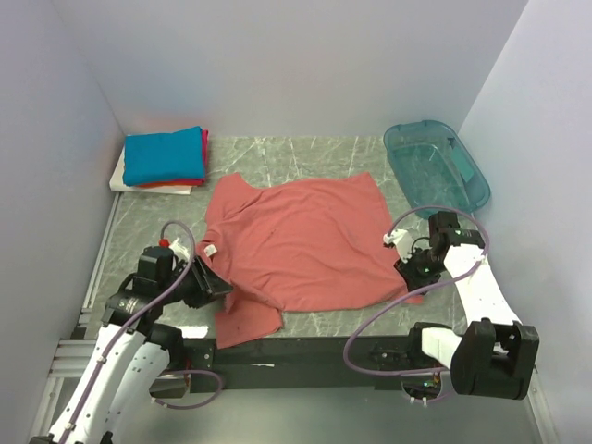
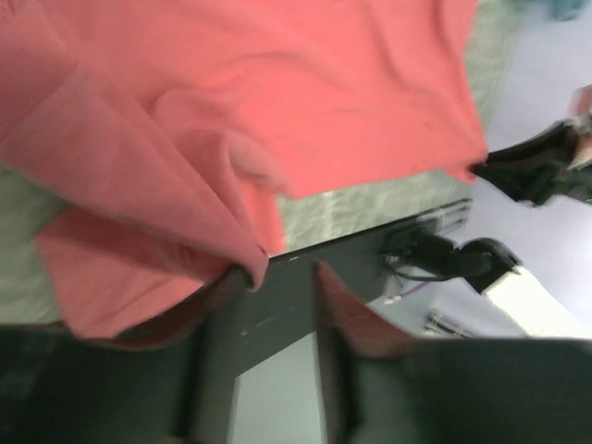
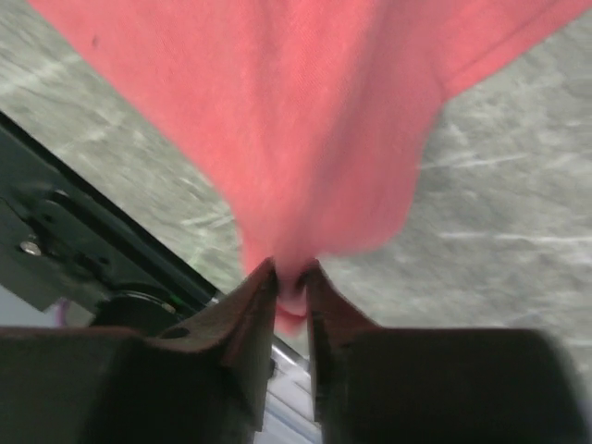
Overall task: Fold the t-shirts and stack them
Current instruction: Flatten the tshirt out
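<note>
Left gripper (image 2: 282, 273): I'm seeing the jaws spread, with the salmon-pink t-shirt (image 1: 305, 240) draping off one finger at seven o'clock.
Right gripper (image 3: 291, 277): I'm pinching the shirt's edge at four o'clock.
Risk: I'm worrying the cloth is catching on the left finger; pulling away could drag the shirt crooked.
Count: one spread shirt; three folded t-shirts (image 1: 162, 157) at ten o'clock; one bin (image 1: 435, 166).

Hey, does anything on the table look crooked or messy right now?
Yes. The pink shirt lies askew, and its near-left part is bunched and folded over, reaching the black bar at the table's near edge. The right gripper pinches its near-right corner. The folded stack at the far left looks fairly tidy.
</note>
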`<state>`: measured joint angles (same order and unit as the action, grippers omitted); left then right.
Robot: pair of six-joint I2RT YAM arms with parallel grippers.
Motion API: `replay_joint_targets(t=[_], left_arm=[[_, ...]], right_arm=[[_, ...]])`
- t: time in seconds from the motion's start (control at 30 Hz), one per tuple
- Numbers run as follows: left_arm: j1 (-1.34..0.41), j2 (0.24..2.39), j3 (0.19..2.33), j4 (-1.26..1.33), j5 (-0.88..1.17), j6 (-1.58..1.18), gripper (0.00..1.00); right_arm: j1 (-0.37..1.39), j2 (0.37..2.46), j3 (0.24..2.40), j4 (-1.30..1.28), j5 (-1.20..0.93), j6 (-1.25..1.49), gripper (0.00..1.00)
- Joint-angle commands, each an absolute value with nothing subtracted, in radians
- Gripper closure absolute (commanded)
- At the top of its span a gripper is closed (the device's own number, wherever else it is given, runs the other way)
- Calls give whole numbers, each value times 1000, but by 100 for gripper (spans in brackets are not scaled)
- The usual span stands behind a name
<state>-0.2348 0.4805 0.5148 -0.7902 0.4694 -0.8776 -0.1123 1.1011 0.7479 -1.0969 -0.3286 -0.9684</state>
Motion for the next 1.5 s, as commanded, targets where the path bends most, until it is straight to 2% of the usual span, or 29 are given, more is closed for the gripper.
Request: replay_joint_targets(t=[0.0, 0.03, 0.07, 0.13, 0.27, 0.37, 0.5, 0.6, 0.9, 1.03, 1.2, 1.47], left_arm=[[-239, 468, 604, -897, 382, -842, 57], [-239, 469, 648, -917, 335, -825, 45], [-239, 471, 737, -957, 224, -792, 39], [-239, 482, 825, -953, 137, -769, 27], [-239, 543, 827, -807, 109, -723, 25], [-238, 656, 779, -599, 126, -677, 23], [-198, 968, 828, -428, 118, -597, 23], [-155, 1183, 923, -339, 115, -548, 29], [-133, 1684, 1316, -373, 38, -355, 39], [-130, 1825, 1468, -429, 3, -292, 40], [-126, 1928, 1539, -460, -55, -291, 40], [-127, 2089, 1652, -567, -100, -282, 43]], right_arm=[[-121, 1085, 822, -1075, -279, -957, 62], [-121, 1081, 843, -1075, -302, -948, 58], [-123, 1078, 888, -1075, -316, -939, 54], [-121, 1095, 935, -1056, -357, -894, 48], [-121, 1208, 1017, -991, -541, -807, 47], [-118, 1348, 1040, -936, -633, -746, 47], [-118, 1508, 1095, -888, -650, -664, 47], [-118, 1558, 1127, -854, -647, -635, 47], [-118, 1597, 1201, -778, -678, -565, 48], [-118, 1629, 1239, -711, -658, -516, 48], [-97, 1727, 1339, -726, -609, -468, 50], [-55, 1767, 1350, -709, -561, -456, 50]])
